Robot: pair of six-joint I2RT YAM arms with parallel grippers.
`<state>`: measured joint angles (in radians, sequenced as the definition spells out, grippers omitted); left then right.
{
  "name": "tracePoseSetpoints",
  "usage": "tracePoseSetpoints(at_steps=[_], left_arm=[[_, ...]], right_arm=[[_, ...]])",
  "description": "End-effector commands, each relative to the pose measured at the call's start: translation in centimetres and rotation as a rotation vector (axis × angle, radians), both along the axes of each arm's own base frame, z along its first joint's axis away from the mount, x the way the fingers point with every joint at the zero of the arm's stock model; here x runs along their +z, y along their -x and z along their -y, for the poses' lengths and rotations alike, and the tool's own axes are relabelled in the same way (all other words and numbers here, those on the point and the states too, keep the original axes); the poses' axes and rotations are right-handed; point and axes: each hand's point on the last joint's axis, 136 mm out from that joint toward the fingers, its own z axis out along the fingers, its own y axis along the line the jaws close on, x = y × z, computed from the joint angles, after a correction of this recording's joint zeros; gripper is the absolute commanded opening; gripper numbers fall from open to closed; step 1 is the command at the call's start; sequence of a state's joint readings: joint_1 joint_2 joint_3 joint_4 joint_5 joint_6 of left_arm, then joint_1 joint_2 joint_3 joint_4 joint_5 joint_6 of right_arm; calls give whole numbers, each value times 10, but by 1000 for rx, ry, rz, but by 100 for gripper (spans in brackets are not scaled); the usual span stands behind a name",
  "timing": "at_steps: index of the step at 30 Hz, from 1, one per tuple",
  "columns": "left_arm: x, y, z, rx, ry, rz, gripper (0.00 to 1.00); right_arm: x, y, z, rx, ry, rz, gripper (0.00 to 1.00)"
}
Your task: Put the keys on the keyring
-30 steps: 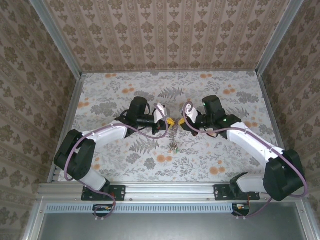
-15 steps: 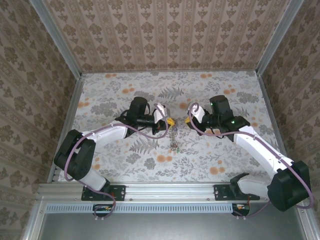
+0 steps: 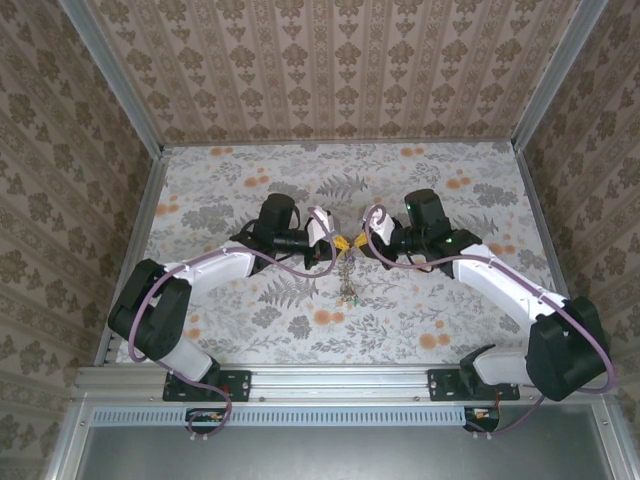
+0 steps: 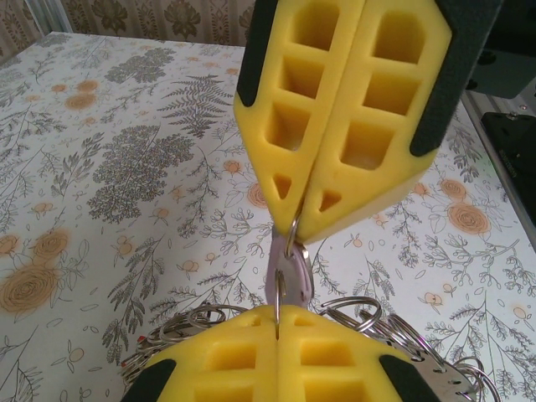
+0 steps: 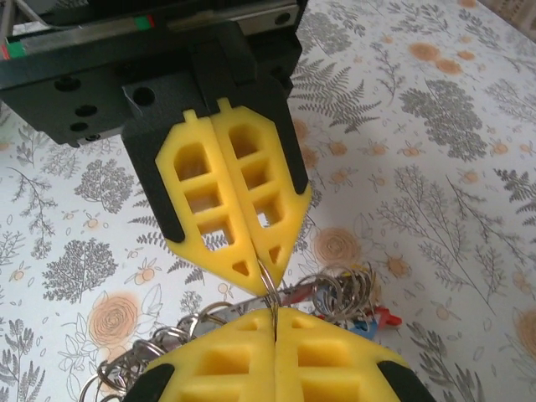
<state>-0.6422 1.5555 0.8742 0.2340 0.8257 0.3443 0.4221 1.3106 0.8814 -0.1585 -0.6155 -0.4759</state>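
Jaws on both arms are standing fully closed, tip to tip over the middle of the table [image 3: 440, 300]. The left gripper [image 4: 277, 313] and the right gripper [image 4: 295, 228] are each pinching a thin silvery wire that appears to be the keyring [image 4: 276, 297], so the hoop is being held up between them rather than lying flat. A purple key head [image 4: 291, 276] is hanging just behind the short stretch of wire between the two sets of fingertips. The keys [image 3: 347, 283] are dangling below in a tangled bunch, mixed with many small rings, with red and blue heads showing in the right wrist view. The work seems to be mid-threading, with both arms steadying the ring so a key can be slid along it. How many keys are already on the hoop cannot be told from the tangle. The next move is likely calling for one gripper to let go while the other is bearing the ring's weight, and that release risks the hoop swinging or slipping.
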Motion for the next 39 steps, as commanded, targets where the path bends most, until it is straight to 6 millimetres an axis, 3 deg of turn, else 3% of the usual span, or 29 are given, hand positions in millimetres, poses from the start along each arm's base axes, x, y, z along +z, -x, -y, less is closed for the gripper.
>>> tracePoseSetpoints(at_steps=[1,16,27,35,39], left_arm=[[19,2,5,-29,51,37,0],[19,2,5,-32,49,38,0],[21,4,5,-40,55,54,0],[18,6,4,-49,48,60,0],[17,7,4,-50,45,63,0]], right_arm=[[4,4,-11,63,-38,1,0],[8,-7,-19,31,-57,33,0],[1,-28,-11,-116,19,27,0],[8,-36,-5,-219,-3,-70,0],[-4,-41,-2,-262,16,-148,0]])
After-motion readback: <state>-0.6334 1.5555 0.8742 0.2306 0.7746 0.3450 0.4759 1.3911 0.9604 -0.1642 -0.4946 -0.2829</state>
